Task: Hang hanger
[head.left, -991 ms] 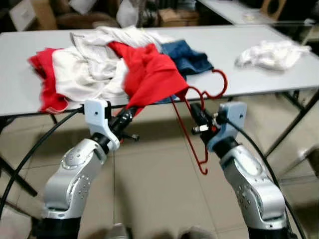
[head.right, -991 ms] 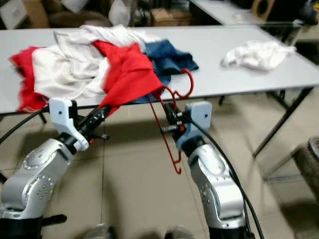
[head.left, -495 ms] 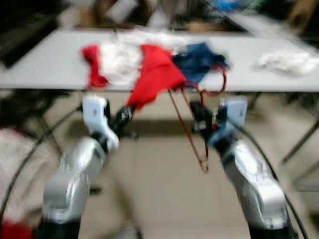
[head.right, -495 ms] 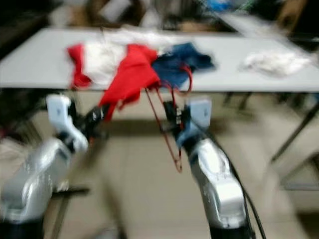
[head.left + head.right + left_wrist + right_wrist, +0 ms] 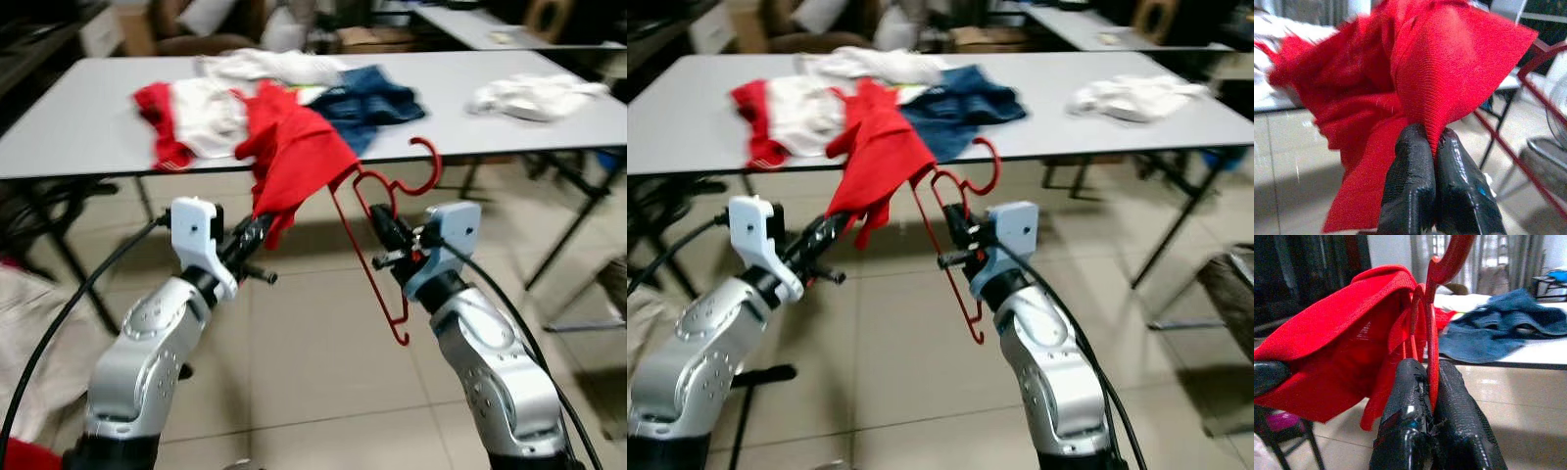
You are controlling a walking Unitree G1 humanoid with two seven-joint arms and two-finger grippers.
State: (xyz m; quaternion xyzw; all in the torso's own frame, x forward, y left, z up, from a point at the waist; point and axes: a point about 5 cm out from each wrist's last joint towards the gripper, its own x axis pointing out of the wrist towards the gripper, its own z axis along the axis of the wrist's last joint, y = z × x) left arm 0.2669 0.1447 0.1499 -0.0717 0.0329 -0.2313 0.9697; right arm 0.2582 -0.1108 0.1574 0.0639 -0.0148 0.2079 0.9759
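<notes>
Right gripper is clamped tight on the red hanger, both black fingers squeezed against the wire just below the hook, holding it up in the air in front of the robot, near side of the table. The hanger's hook curls up and to the right, while its lower frame dangles down towards the tiled floor.

Over on the left, the left gripper is pinched shut on a fold of the red garment, fingertips together with the cloth caught between them. That garment stretches from the left gripper up and across to the hanger's neck; it seems draped over one shoulder of the hanger, though the folds hide exactly how.

Farther out, the table carries a heap of red and white clothes at far left, a blue denim piece beside it, and a white cloth well apart at the right.
</notes>
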